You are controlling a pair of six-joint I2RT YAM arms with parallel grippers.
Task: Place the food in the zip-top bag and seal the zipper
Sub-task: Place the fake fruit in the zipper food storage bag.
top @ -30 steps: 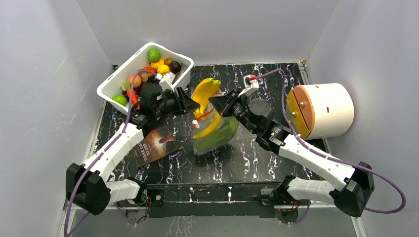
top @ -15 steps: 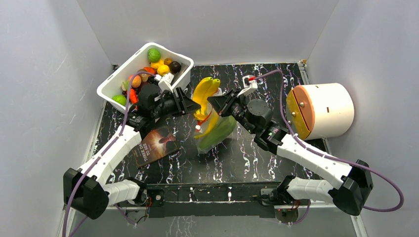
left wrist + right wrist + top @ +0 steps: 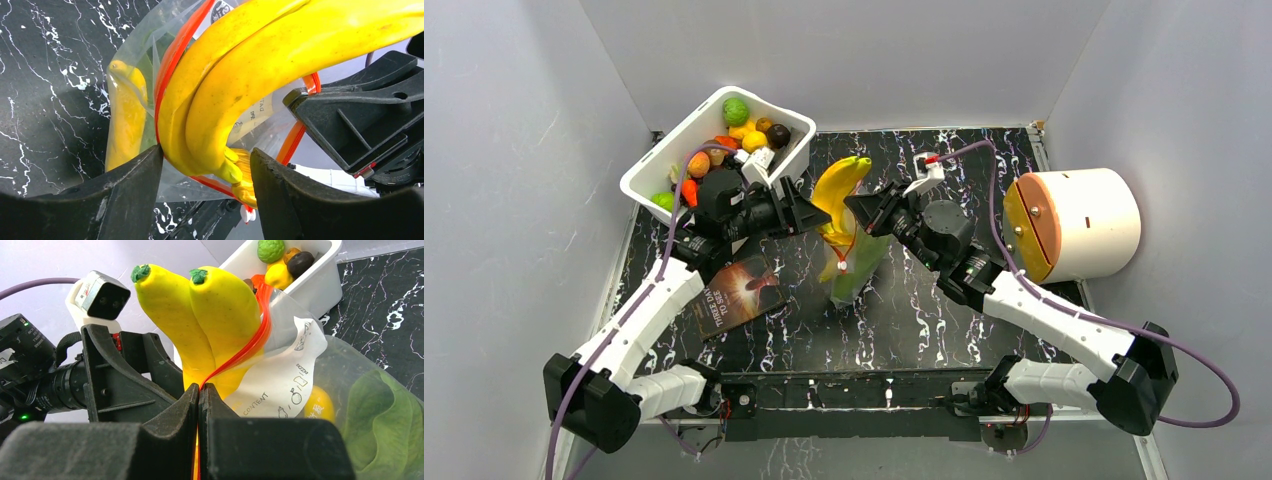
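Note:
A yellow banana bunch [image 3: 839, 195] stands upright, its lower end inside the mouth of the zip-top bag [image 3: 856, 275]. The clear bag hangs above the table with a green leafy vegetable [image 3: 385, 415] and another yellow piece [image 3: 125, 115] inside. The red-orange zipper [image 3: 172, 55] loops around the bananas. My left gripper [image 3: 206, 152] is open, its fingers either side of the bunch's stem end, with a gap on the right. My right gripper [image 3: 199, 387] is shut on the zipper strip [image 3: 257, 335] at the bag's rim. In the top view the left gripper [image 3: 809, 210] and right gripper [image 3: 864, 212] face each other across the bag.
A white tub [image 3: 639, 180] with several food pieces stands at the back left, behind my left arm. A dark booklet [image 3: 736, 292] lies on the black marbled table left of the bag. A white cylinder with an orange face [image 3: 1074, 222] sits at the right wall.
My left gripper's jaws have widened around the banana bunch. The bag has swung from slanting right to hanging more upright. The right gripper keeps its grip on the rim.

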